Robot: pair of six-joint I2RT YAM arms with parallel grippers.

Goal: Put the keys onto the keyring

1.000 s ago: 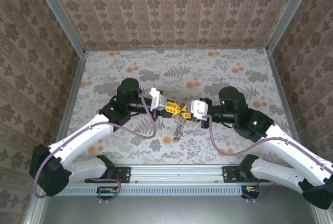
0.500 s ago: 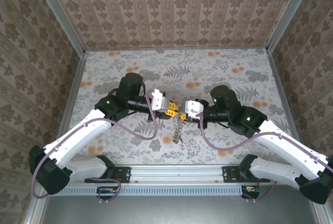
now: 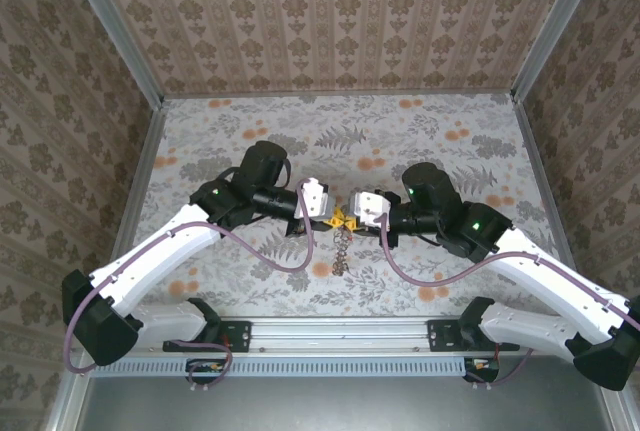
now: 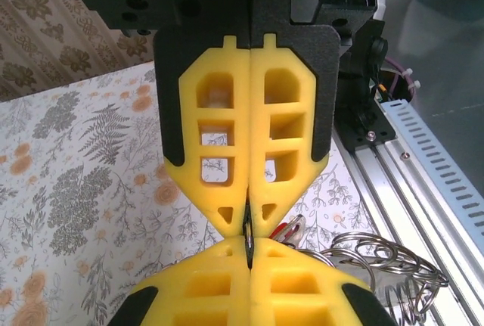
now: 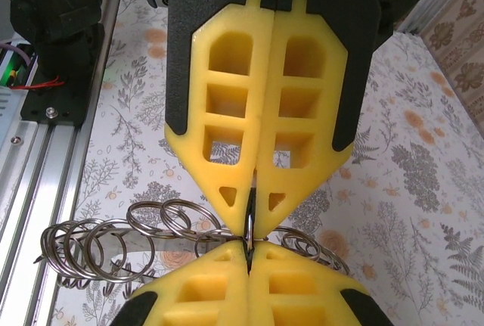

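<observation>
Two white robot arms meet nose to nose above the middle of a floral-patterned table [image 3: 450,151], seen from the overhead camera. The left claw [image 3: 335,217] and the right claw [image 3: 351,217], both fitted with yellow latticed plastic fingers, point at each other with their tips touching.

The fingers of each claw are pressed flat together. The wrist cameras show a thin strand of silver wire pinched edge-on where the two sets of tips meet, and that strand appears to belong to the keyring [image 3: 342,246], a silvery-grey metal ring whose coiled rim looks like a bunch of overlapping loops. Both claws are clamped on it.

From above, the keyring hangs from the meeting point in a short dangling string towards the arms' bases. In the right wrist view its loops [image 5: 113,250] fan out to the left of the fingers, over the table's near edge and beside a grooved aluminium rail [image 5: 45,167]. In the left wrist view the loops [image 4: 378,262] lie to the lower right.

The keys [image 4: 284,229], tiny with bright red plastic heads, peek out just beside the left claw's fingertips, tucked against the keyring. Whether they are threaded onto it cannot be told.
</observation>
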